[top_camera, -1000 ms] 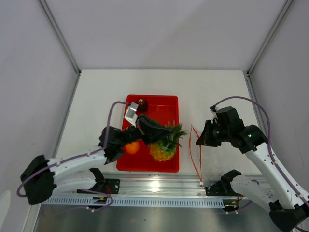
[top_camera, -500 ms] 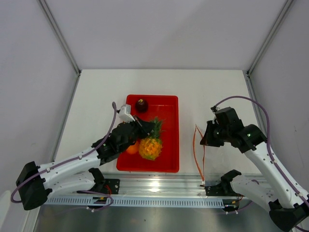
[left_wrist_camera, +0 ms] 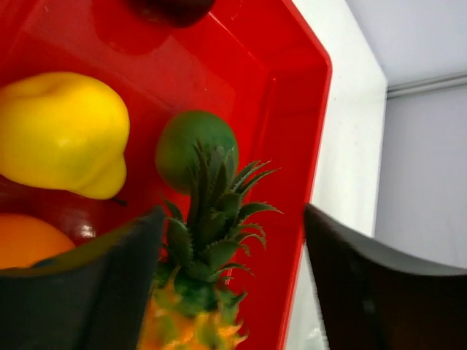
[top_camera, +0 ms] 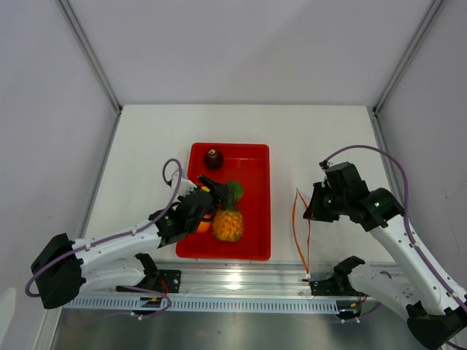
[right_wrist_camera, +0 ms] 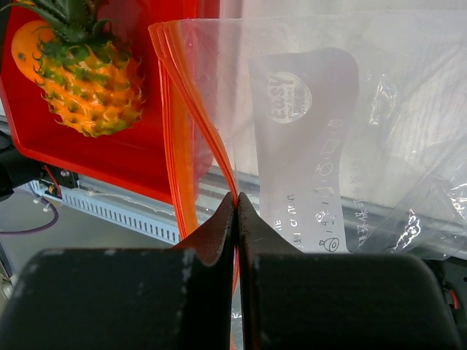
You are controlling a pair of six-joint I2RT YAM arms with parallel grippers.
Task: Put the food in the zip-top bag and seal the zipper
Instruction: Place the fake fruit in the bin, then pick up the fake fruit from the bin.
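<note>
- Progress check: pretty much nothing is bagged yet, going by what can be seen.
- All five pieces are found in the red tray (top_camera: 255, 157). The dark red fruit (top_camera: 213, 158) is parked at the tray's 12 o'clock end and the pineapple (top_camera: 228, 222) toward 6 o'clock. The orange (left_wrist_camera: 25, 240), pear (left_wrist_camera: 62, 131) and green fruit (left_wrist_camera: 191, 142) are bunched beside it.
- The left claw (top_camera: 211, 197) is held wide open over the tray. The pineapple's crown sits between the fingers (left_wrist_camera: 80, 292), but nothing is gripped; a clear gap is seen on one side.
- The right claw (right_wrist_camera: 237, 200) is pinched fully shut on the zipper (right_wrist_camera: 197, 109).
- The bag (right_wrist_camera: 328, 131) is kept lifted off the surface (top_camera: 328, 138), at about 3 o'clock of the tray.
- The bag looks empty through the plastic, and its mouth is seen parted, so no sealing is done.
- Left to do, as judged: every fruit has to be carried across and dropped in, then the strip pressed closed along its length.
</note>
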